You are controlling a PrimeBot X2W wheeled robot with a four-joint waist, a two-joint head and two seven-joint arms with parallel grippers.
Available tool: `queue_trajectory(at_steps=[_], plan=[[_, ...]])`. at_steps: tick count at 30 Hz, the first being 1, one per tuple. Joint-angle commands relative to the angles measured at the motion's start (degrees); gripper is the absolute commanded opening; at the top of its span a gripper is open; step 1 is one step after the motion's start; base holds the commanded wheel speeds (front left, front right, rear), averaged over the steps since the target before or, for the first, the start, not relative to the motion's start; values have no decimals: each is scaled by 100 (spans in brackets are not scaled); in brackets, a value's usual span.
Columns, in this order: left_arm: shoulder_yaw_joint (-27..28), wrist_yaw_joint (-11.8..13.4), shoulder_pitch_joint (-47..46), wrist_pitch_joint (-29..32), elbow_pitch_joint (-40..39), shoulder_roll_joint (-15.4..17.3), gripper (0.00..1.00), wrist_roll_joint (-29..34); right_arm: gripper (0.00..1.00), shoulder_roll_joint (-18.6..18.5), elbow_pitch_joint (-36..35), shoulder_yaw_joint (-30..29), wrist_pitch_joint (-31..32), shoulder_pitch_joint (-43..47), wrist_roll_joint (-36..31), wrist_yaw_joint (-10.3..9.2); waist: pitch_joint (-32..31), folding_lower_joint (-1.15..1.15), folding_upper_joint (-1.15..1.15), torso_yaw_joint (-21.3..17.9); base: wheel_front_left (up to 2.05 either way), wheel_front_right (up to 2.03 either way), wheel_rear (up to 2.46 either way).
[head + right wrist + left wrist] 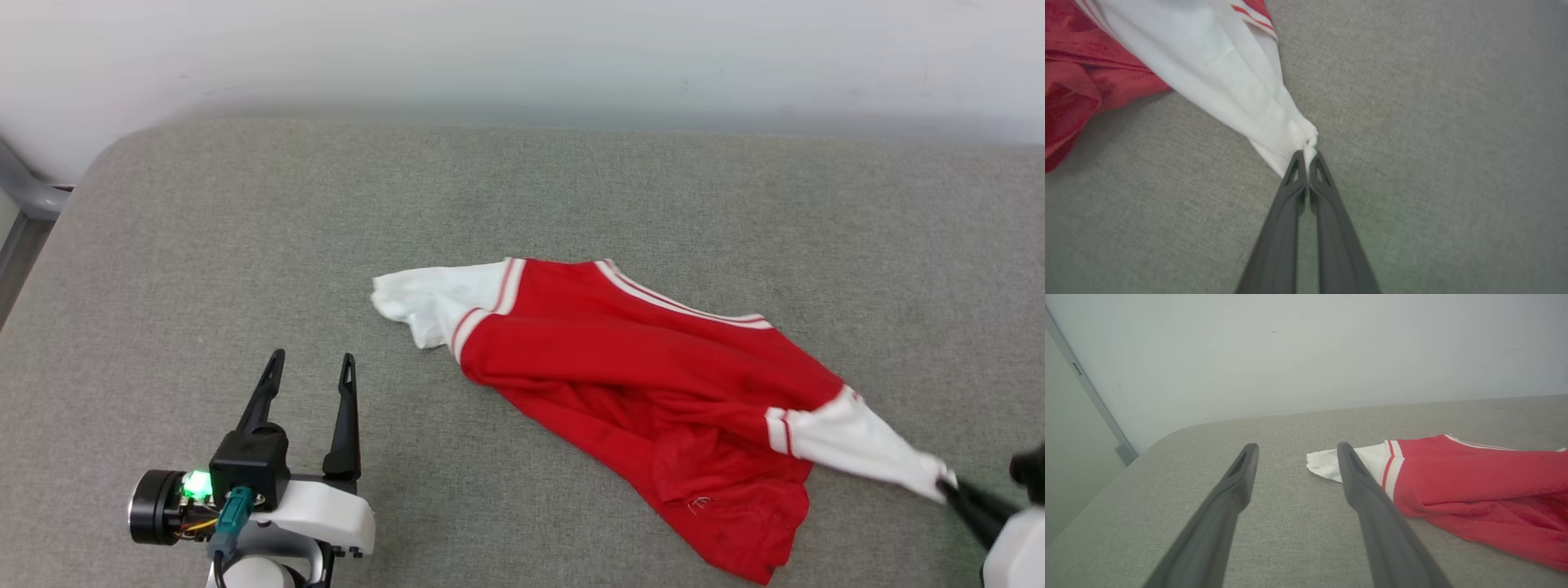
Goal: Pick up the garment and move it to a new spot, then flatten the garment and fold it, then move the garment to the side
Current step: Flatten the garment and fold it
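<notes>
Near left: my left gripper [314, 356] over grey cushion [204, 245], fingers spread wide, nothing between them. Just right of it and slightly farther, free white sleeve [424, 302] of garment [637, 359]. Garment lies crumpled mid-cushion, long axis running far left to near right. Near right: my right gripper [947, 488] pinched tight on tip of other sleeve [865, 449], cloth drawn to a point. My reading: left arm nearer free sleeve, so reach goes right and away, then both ends can be pulled flat.
</notes>
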Motion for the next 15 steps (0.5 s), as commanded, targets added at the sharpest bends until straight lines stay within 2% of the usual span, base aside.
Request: queue_trajectory(at_steps=[1,8,9,10,15], plan=[[10,-27,74,-13,13,-32,100,44,0,96,140,-14,-75,177,-37,-7,-19,1,0,8,0,0,0],[87,-120,140,-13,34,-106,100,137,0,294,825,-34,-504,572,158,-9,-97,1,0,15,0,0,0],[102,-125,163,-13,24,-112,100,143,45,320,831,-106,-585,540,229,-9,-110,1,0,4,0,0,0],[121,-128,191,-13,7,-117,100,151,100,305,808,-190,-692,478,245,-9,-121,1,0,-8,0,0,0],[178,-150,272,-13,-64,-143,100,226,100,175,361,-585,-963,192,191,-7,-177,1,0,-26,0,0,0]])
